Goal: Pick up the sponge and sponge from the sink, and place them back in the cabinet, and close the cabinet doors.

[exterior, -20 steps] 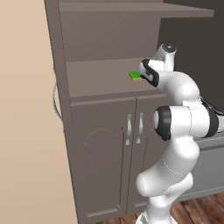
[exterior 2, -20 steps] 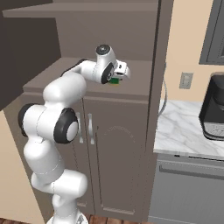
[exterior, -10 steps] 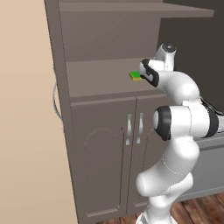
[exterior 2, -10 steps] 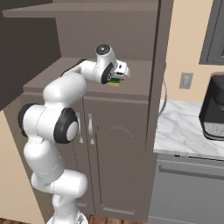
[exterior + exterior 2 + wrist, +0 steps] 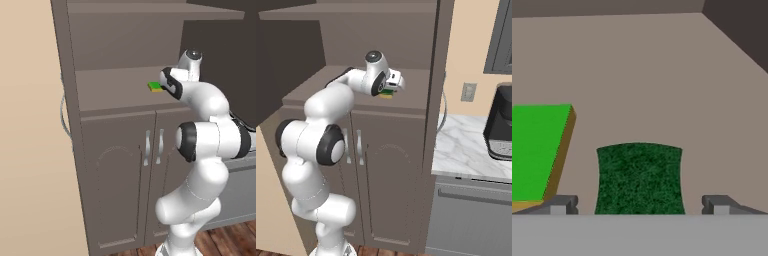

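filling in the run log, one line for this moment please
gripper: open | sponge: between fingers, on cabinet shelf | second sponge: beside it | doors: closed

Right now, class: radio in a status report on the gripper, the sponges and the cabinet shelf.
Gripper open over the grey-brown cabinet shelf. Dark green sponge lies between the fingertips, released. Bright green, yellow-backed sponge rests beside it. Nothing in the way.
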Available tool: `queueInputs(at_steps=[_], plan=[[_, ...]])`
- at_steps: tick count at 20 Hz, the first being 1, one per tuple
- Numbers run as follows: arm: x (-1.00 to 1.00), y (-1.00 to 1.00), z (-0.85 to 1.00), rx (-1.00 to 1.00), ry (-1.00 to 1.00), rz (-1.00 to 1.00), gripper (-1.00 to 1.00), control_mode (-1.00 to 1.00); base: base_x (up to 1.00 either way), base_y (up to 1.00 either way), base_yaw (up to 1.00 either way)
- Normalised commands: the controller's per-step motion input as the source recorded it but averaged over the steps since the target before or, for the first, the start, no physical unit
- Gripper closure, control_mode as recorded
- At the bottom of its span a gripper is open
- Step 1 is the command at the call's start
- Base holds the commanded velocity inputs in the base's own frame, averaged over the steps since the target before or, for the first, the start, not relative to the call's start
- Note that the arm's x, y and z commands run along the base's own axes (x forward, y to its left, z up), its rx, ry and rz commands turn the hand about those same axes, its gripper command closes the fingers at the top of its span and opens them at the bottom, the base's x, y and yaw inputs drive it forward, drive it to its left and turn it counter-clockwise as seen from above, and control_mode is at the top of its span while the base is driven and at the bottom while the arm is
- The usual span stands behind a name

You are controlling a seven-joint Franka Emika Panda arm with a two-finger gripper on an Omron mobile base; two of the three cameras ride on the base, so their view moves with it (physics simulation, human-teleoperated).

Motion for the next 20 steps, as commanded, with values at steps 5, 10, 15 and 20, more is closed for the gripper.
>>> queueInputs(at_steps=[5, 10, 15, 20], plan=[[-0.24, 0.00, 0.01, 0.00, 0.00, 0.00, -1.00, -1.00, 0.00, 0.00, 0.00], [-0.21, 0.00, 0.05, 0.00, -0.03, 0.00, -1.00, -1.00, 0.00, 0.00, 0.00], [-0.26, 0.00, 0.13, 0.00, -0.09, 0.00, -1.00, -1.00, 0.00, 0.00, 0.00], [-0.28, 0.00, 0.10, 0.00, -0.05, 0.00, -1.00, -1.00, 0.00, 0.00, 0.00]])
